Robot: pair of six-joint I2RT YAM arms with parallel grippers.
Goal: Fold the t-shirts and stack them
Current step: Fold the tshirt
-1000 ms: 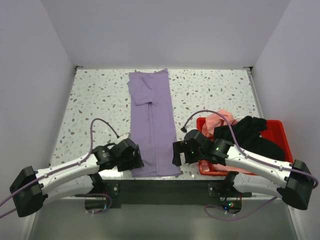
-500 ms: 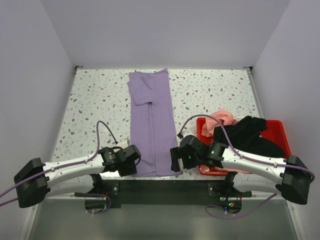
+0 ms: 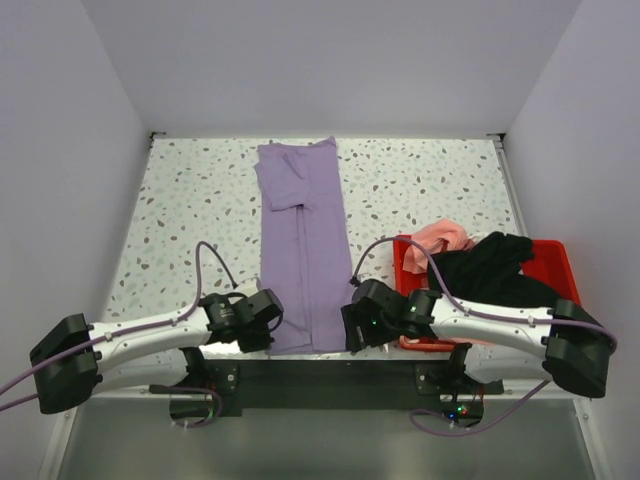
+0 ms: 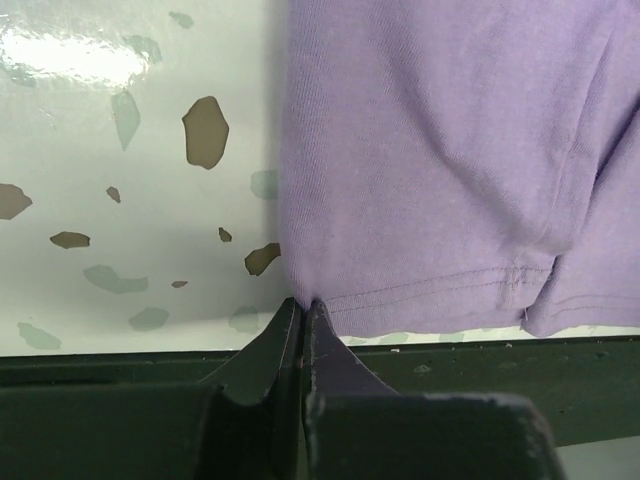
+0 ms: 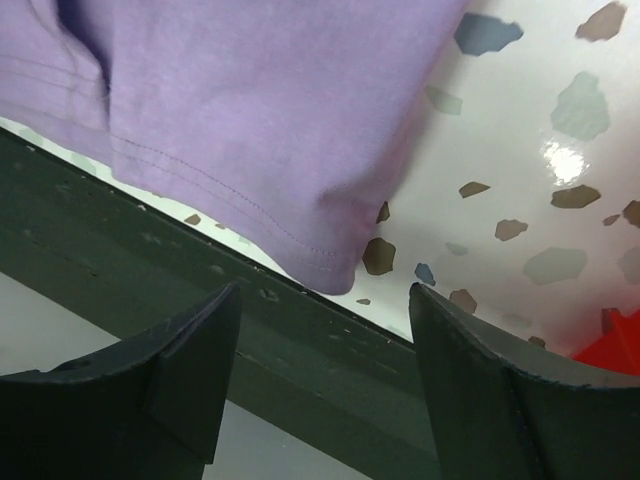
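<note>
The left claw (image 4: 302,310) was wide a second ago. It has now dropped to the near edge of the bench (image 3: 200,200) and snapped together on the near-left hem corner of the purple shirt (image 3: 305,250). As far as I can see, it pinches only the very tip of the cloth.

The right claw (image 5: 325,290) has slid in to the near-right corner. Its fingers stand apart on either side of the hem, narrower than before but gripping nothing yet.

The shirt lies flat as a long strip down the middle of the bench, its hem at the near edge. I'd say one corner is caught and the other nearly, ready for lifting the hem into a fold.

The pink shirt (image 3: 440,238) and black shirt (image 3: 490,265) wait in the red bin (image 3: 560,262).

I can read no brand, label or writing anywhere.
</note>
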